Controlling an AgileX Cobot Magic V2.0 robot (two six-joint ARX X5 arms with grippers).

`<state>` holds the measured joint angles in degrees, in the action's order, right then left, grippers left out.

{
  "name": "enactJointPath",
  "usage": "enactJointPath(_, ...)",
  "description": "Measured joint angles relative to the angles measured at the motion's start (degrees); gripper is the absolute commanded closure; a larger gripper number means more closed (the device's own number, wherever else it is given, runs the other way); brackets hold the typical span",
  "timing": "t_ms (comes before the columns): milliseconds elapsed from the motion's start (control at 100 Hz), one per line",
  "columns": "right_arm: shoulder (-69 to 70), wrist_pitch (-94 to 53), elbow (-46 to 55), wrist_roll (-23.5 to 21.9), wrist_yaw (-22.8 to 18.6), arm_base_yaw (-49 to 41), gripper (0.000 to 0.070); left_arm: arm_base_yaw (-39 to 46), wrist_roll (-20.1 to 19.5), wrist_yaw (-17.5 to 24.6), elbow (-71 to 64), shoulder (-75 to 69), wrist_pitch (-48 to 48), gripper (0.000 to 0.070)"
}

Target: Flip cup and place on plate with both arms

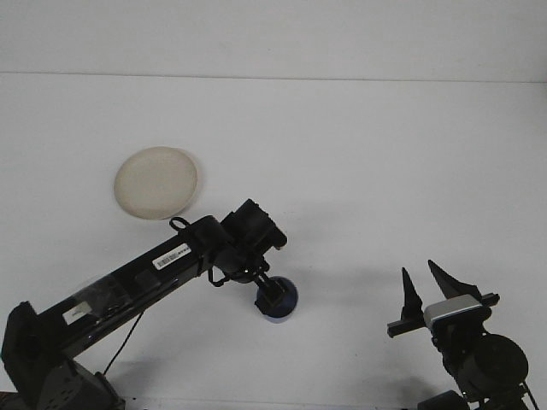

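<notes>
Your cup (281,301) sits on the white table (359,171), low in the front view and a little left of centre. It is blue, and only part of its rim and right side shows, because the left gripper (272,296) is right on top of it. The cup's mouth faces up.

The left gripper points down into or onto the cup, its dark fingers overlapping the blue rim. You cannot tell whether those fingers are spread or clamped, or whether they actually grip the cup wall; they blend into the cup's dark inside. The left arm (154,269) runs from the lower left corner diagonally up and right to the wrist, just above and left of the cup. A white label shows on its upper link.

Your plate (156,183) lies well apart from the cup, up and to the left. It is round, cream-coloured and bare, flat on the table, and the arm passes below it without touching.

Your right gripper (425,286) is at the lower right, well clear of the cup. Its two black fingers stand up, spread wide, with nothing between them. A silver block sits at their base, above a round black housing.
</notes>
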<state>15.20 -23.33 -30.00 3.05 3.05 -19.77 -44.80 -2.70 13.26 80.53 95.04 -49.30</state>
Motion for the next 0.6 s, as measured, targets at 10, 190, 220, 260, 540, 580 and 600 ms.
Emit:
enactJointPath(10,0.0,0.0,0.0,0.0,0.0,0.0,0.0381,-0.04,0.0,-0.07,0.0,0.26,0.0,0.0117)
enactJointPath(190,0.0,0.0,0.0,0.0,0.0,0.0,0.0381,-0.81,0.0,-0.96,0.0,4.15,0.31,0.0121)
enactJointPath(220,0.0,0.0,0.0,0.0,0.0,0.0,0.0381,-0.92,0.0,-1.07,0.0,4.52,0.57,0.0123)
enactJointPath(260,0.0,0.0,0.0,0.0,0.0,0.0,0.0381,-1.18,0.0,-1.38,0.0,4.96,0.96,0.0137)
enactJointPath(540,0.0,0.0,0.0,0.0,0.0,0.0,0.0381,-1.88,0.0,-1.4,0.0,5.73,1.55,0.063)
enactJointPath(580,0.0,0.0,0.0,0.0,0.0,0.0,0.0381,-1.9,0.0,-1.4,0.0,5.75,1.55,0.07)
enactJointPath(600,0.0,0.0,0.0,0.0,0.0,0.0,0.0381,-1.9,0.0,-1.4,0.0,5.75,1.55,0.0685)
